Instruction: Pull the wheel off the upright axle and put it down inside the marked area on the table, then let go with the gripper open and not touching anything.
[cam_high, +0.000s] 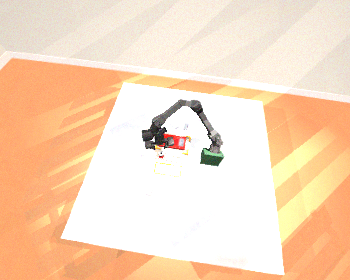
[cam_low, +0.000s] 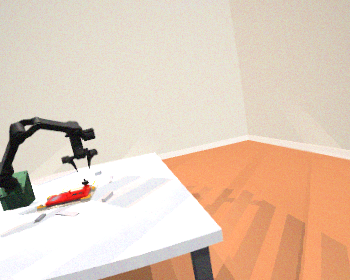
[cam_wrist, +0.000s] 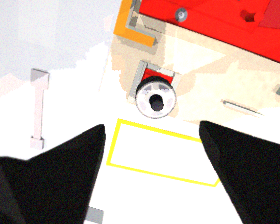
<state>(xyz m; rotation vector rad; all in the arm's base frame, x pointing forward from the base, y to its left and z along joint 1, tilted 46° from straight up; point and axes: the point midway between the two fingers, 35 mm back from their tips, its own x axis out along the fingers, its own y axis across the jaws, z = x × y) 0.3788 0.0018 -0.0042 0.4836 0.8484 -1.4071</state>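
The wheel (cam_wrist: 145, 104) (cam_low: 85, 182), with a dark tyre and pale rim, sits on the upright axle (cam_wrist: 157, 102), whose dark end shows in its centre. A small red support (cam_wrist: 159, 76) shows beside it. The marked area, a yellow outline (cam_wrist: 162, 175) (cam_high: 167, 176), lies on the table just beside the wheel; the right finger covers part of it in the wrist view. My gripper (cam_wrist: 152, 129) (cam_low: 83, 169) is open and empty, pointing down above the wheel. In the wrist view the wheel appears a little beyond the line between the fingertips.
A red body (cam_wrist: 215, 25) (cam_low: 67, 196) (cam_high: 174, 142) lies by the wheel on a pale board, with an orange bracket (cam_wrist: 135, 38) at its corner. A pale bar (cam_wrist: 38, 110) and a grey piece (cam_wrist: 95, 215) lie nearby. The green base block (cam_high: 212, 157) (cam_low: 22, 192) carries the arm.
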